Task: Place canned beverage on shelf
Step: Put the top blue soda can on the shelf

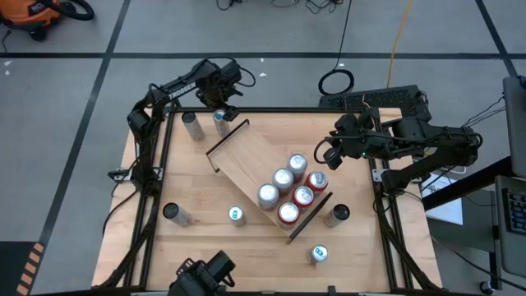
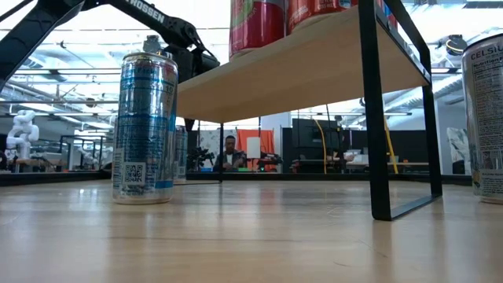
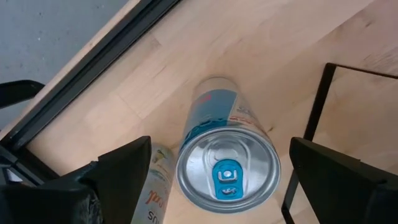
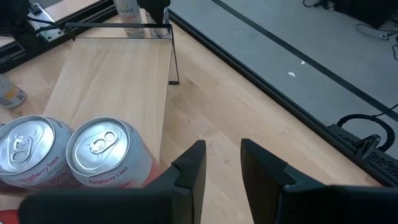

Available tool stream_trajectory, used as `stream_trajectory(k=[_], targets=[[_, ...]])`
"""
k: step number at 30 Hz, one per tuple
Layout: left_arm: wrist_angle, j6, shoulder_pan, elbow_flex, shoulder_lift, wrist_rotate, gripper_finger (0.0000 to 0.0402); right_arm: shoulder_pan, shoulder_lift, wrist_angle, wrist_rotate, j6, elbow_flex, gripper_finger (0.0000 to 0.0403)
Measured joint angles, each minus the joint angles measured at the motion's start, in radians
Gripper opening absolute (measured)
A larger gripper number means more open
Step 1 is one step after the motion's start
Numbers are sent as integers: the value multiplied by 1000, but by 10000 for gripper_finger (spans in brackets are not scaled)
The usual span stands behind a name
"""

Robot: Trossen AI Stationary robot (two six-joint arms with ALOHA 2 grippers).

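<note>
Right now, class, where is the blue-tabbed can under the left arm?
High view: the blue-tabbed can stands on the table's far left, between the open left end effector's fingers, beside the shelf.

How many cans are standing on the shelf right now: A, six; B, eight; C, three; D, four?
A: the high view shows six cans grouped at one end of the shelf, two rows of three, the rest of the board bare.
</note>
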Motion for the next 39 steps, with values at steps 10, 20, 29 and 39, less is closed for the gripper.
stream_trajectory(k=[10,20,29,39], targets=[[21,-6,-1,-78,2,0,372,0,0,0,0,-1,0,77],[19,-2,-3,-78,2,1,360,0,0,0,6,-1,0,77],[17,18,-3,-78,1,21,268,-1,0,0,8,-2,0,77],[17,28,-3,-78,-6,26,225,-6,0,2,53,1,0,77]])
